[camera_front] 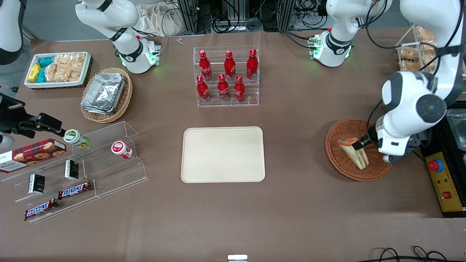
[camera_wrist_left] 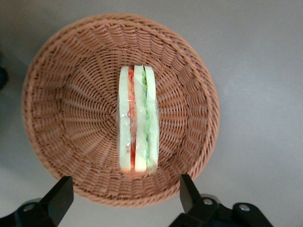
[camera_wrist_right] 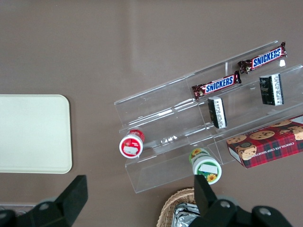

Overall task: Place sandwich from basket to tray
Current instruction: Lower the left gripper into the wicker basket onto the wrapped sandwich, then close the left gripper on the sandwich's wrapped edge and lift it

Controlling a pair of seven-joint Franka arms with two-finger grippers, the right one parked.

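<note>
The gripper (camera_wrist_left: pixel 125 196) hangs right over the basket (camera_wrist_left: pixel 57 109), fingers (camera_wrist_left: pixel 60 196) spread wide, nothing between them. Directly beneath it lies the sandwich (camera_wrist_left: pixel 137 125), a wrapped wedge standing on edge in the bowl of the wicker, its orange and green layers facing up, and neither finger touches it. So nothing is done yet: the sandwich (camera_front: pixel 354 152) sits in the basket (camera_front: pixel 336 140), no grasp made. What is left, by my reckoning, is the whole job: drop down, close on the bread faces, lift, carry, set down.

Looking outward from the gripper (camera_front: pixel 358 145), the tray (camera_front: pixel 222 154) is the next thing along the table toward the parked arm, well apart from the basket, with open brown tabletop between the two. The carry looks unobstructed to me.

Farther from the gripper, the acrylic rack of red cola bottles (camera_front: pixel 226 74) stands off the line of travel. Farthest off, at the parked arm's end, are the clear tiered shelves (camera_front: pixel 105 160) with Snickers bars (camera_front: pixel 74 189), a cookie box (camera_front: pixel 32 154), the oval wicker basket of foil containers (camera_front: pixel 105 94) and the white snack bin (camera_front: pixel 58 69). None of that intrudes.
</note>
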